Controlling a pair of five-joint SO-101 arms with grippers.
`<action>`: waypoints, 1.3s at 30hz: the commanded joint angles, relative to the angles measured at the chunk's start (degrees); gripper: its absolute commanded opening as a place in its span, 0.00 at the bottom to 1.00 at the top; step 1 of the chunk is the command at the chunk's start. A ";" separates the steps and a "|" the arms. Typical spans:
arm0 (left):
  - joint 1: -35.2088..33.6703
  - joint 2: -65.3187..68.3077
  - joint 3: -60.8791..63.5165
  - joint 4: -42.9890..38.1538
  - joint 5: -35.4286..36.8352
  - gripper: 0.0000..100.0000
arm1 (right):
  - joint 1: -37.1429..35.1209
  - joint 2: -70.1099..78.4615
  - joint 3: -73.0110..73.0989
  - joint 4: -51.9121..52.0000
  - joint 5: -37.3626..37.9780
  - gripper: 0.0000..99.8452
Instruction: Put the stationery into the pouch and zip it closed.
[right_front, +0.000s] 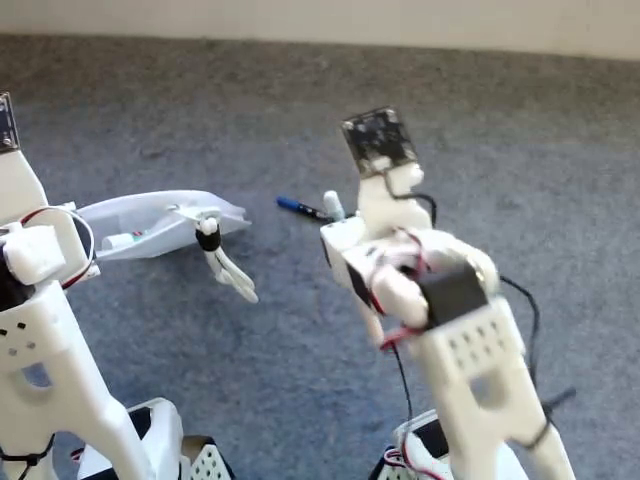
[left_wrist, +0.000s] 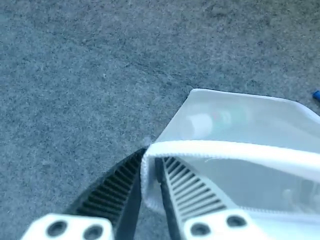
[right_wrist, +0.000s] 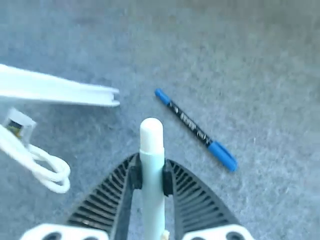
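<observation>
A translucent white pouch (right_front: 160, 224) lies on the grey carpet at the left, its mouth facing up. My left gripper (left_wrist: 150, 156) is shut on the pouch's rim (left_wrist: 220, 149); a white and green item (left_wrist: 210, 121) shows through the pouch wall. My right gripper (right_wrist: 150, 169) is shut on a pale white pen (right_wrist: 151, 150), which it holds well above the carpet to the right of the pouch mouth (right_wrist: 107, 96). A blue pen (right_wrist: 195, 129) lies on the carpet beyond the held pen; in the high view the blue pen (right_front: 300, 208) sits between pouch and right gripper (right_front: 335, 212).
A white looped cable (right_front: 226, 266) with a black tie lies at the pouch's front right; the cable (right_wrist: 37, 162) lies beside the right gripper. Grey carpet (right_front: 520, 150) stretches open to the back and right. Both arm bases stand at the front edge.
</observation>
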 joint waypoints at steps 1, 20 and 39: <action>0.84 0.75 -0.31 0.09 0.70 0.00 | 0.04 -9.63 -0.92 -3.82 -0.62 0.01; 7.08 0.75 0.04 0.00 0.62 0.00 | -23.69 -21.14 2.51 -29.58 -0.26 0.01; 7.08 0.75 0.13 0.09 0.62 0.00 | -30.55 -9.10 15.43 -76.53 -0.18 0.01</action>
